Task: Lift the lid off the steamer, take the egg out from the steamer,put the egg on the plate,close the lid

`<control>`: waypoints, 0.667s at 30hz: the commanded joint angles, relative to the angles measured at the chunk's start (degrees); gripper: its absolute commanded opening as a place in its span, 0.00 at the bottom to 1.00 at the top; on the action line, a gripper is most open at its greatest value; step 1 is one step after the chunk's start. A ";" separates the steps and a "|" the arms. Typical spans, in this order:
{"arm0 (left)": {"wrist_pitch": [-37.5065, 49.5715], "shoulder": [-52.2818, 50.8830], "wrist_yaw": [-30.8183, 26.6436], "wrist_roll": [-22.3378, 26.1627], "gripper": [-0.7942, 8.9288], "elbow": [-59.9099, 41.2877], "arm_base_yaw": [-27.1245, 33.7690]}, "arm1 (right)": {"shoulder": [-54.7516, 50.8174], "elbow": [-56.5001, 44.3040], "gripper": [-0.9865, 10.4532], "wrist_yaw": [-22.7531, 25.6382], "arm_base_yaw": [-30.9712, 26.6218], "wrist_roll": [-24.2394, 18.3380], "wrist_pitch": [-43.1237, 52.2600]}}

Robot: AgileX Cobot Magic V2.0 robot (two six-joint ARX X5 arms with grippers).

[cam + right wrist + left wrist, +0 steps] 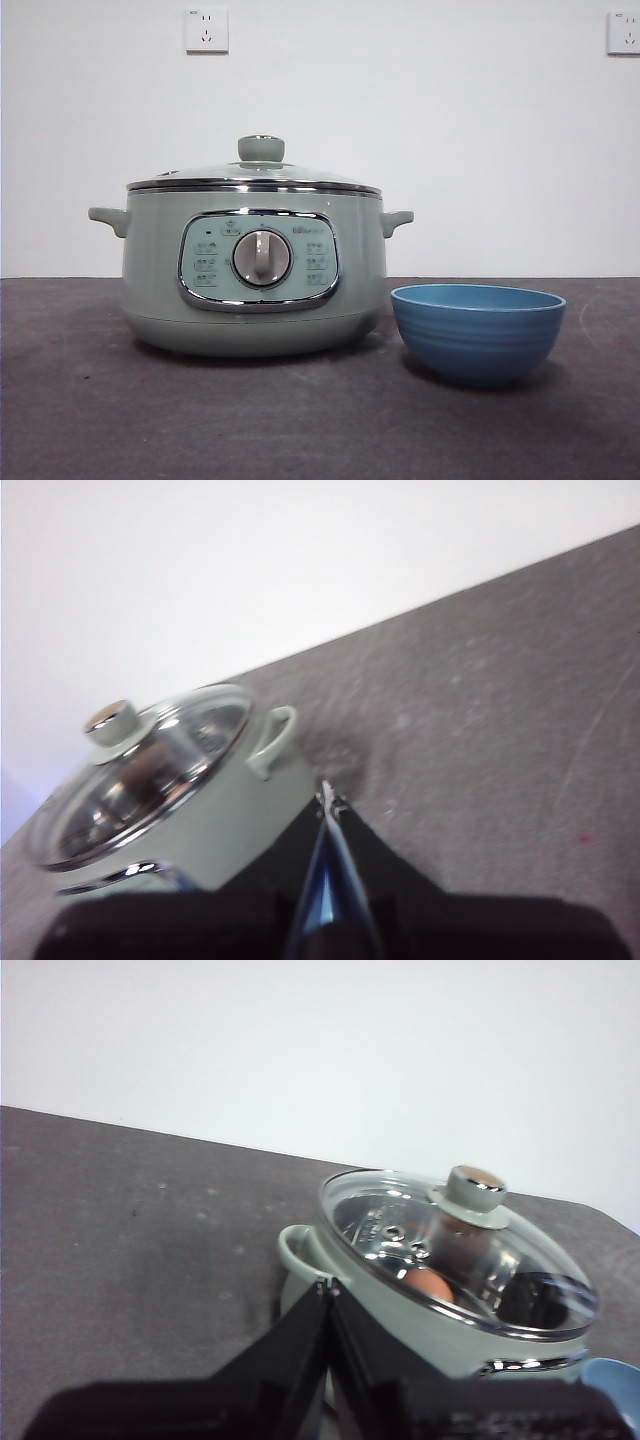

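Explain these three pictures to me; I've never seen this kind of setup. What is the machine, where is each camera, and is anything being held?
This is a robot with two arms at a dark table. One picture looks level across the table from the front; the other two come from cameras on each arm's wrist, so the black wedge at the bottom is that arm's own end effector: the left end effector and the right end effector. Both have their jaws shut and hold nothing.

On the table stands the steamer, a pale green pot with its glass lid on. Through the glass, the left wrist view shows the egg inside. Beside the steamer sits the blue plate, really a bowl. Neither arm shows in the front view.
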 commanded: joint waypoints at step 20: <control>-21.35 22.16 22.56 9.03 0.07 27.12 0.09 | 29.66 39.52 0.08 -19.43 1.92 -29.99 -43.10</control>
